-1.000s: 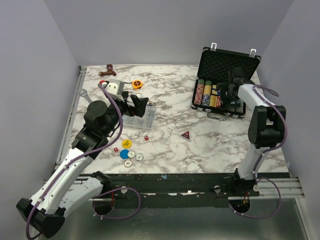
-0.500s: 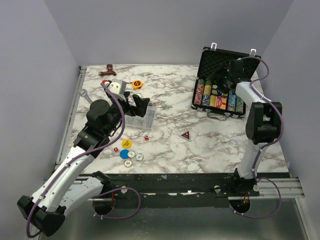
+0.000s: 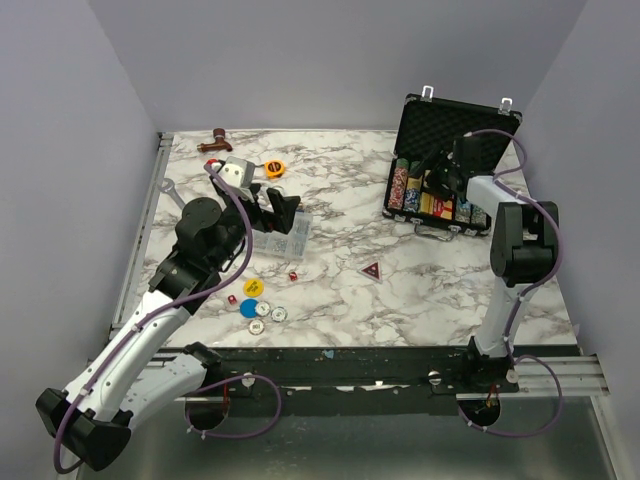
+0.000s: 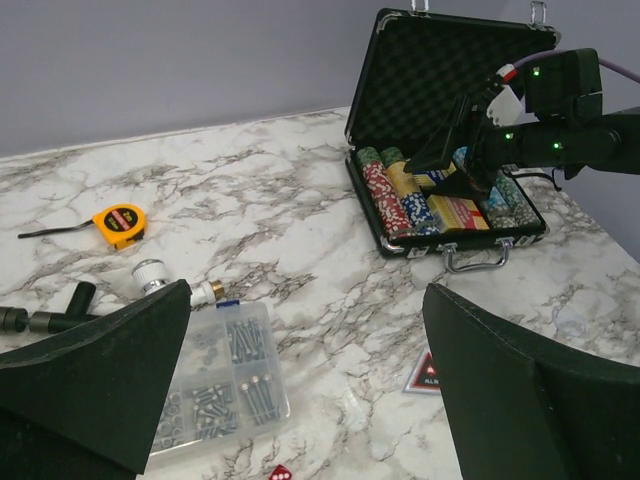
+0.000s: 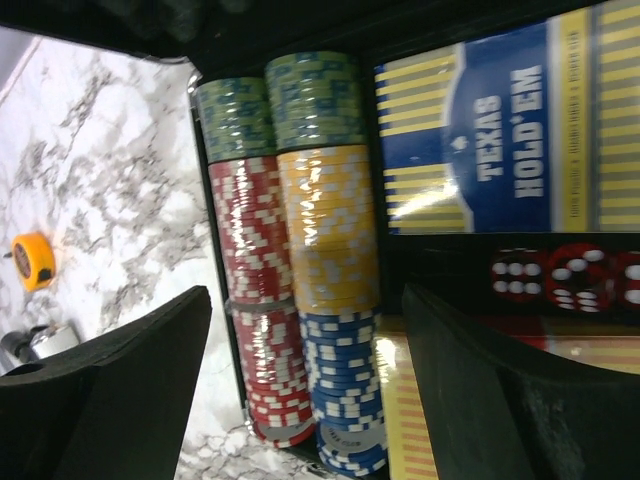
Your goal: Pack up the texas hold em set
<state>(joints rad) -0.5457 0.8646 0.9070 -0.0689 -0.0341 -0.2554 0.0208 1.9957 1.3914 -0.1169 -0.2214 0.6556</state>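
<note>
Over open poker case (image 3: 430, 125): right gripper (image 5: 307, 310) hovers, jaws apart, empty.
Left gripper (image 4: 308, 330) apart too; best to lower squarely onto yellow disc (image 3: 253, 287), pinching its edges.

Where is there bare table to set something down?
Free: marble between the parts box and the case; also the near edge right of the triangle marker. Crowded: around the discs, dice and tape measure.

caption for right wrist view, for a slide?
Open right gripper above packed chip rows, Texas Hold'em card box and red dice.
</note>
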